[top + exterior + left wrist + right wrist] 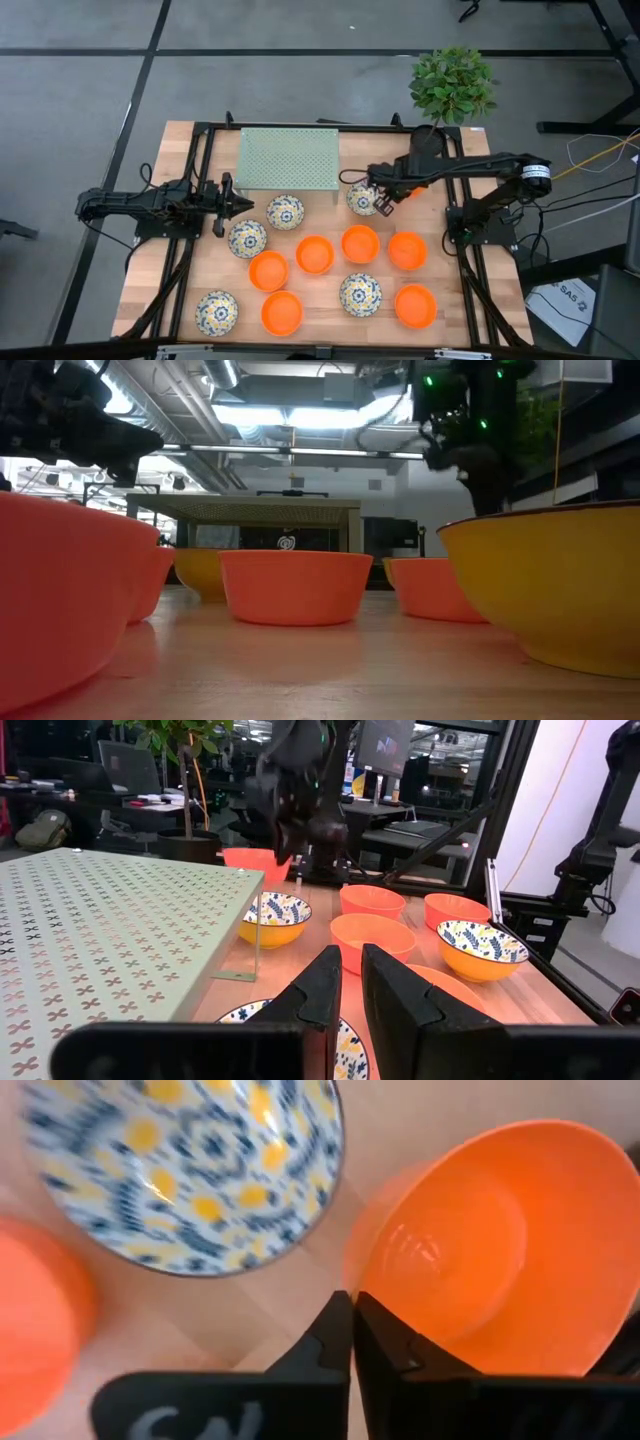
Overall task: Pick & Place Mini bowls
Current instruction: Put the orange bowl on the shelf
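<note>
**A:** What do we see at the right gripper [350, 1320]?

**B:** We see its fingers pressed together on the rim of a tilted orange bowl [500, 1240], held off the table. Just beside that claw, lower down, sits a patterned bowl [190, 1170], upright on the wood.

**A:** And farther out from it?

**B:** Near it, toward the table's front, we count three orange bowls in a row [360, 243], then a lone patterned bowl [360, 293] and another orange one [415, 306]. Behind the claw stands the potted plant [452, 85].

**A:** The left gripper [225, 205]?

**B:** It is held well above the table with fingers almost together, pinching nothing. Two floral bowls lie just ahead of it, one [247, 238] nearly under the tips, one [285, 212] beyond. The green perforated board [288, 157] stands just beside it.
</note>
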Available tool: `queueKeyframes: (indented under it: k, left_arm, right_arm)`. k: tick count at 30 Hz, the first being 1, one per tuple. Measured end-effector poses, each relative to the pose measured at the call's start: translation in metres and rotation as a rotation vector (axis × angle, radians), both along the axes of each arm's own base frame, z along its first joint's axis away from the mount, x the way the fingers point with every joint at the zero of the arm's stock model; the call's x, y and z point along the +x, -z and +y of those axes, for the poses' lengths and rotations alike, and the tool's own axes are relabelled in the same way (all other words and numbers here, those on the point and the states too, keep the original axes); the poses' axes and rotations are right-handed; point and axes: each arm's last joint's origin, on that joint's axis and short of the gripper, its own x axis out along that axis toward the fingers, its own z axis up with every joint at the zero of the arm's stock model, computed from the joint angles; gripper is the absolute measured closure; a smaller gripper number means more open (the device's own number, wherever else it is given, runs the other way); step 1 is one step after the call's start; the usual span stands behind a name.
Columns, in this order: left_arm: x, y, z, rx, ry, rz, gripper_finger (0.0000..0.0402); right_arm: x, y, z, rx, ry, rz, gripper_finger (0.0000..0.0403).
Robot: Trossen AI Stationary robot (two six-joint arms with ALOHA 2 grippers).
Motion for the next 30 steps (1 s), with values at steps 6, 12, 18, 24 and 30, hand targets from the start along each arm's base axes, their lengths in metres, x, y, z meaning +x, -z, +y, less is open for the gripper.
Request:
queueKeyframes:
  k: [6,12,18,24,30]
  left_arm:
    - [0.0,0.0,0.0,0.0,0.0,0.0,0.0363]
    - [0.0,0.0,0.0,0.0,0.0,0.0,0.0363]
    - [0.0,0.0,0.0,0.0,0.0,0.0,0.0363]
    - [0.0,0.0,0.0,0.0,0.0,0.0,0.0363]
    - [0.0,0.0,0.0,0.0,0.0,0.0,0.0363]
  right_arm:
    - [0.015,-0.046,-0.003,-0.056,-0.097,-0.128,0.04]
    - [0.026,-0.092,-0.004,-0.16,-0.277,-0.27,0.04]
    - [0.036,-0.124,-0.006,-0.321,-0.54,-0.364,0.04]
    - [0.045,-0.136,-0.007,-0.472,-0.715,-0.42,0.0399]
    - [0.05,-0.142,-0.008,-0.555,-0.792,-0.441,0.0399]
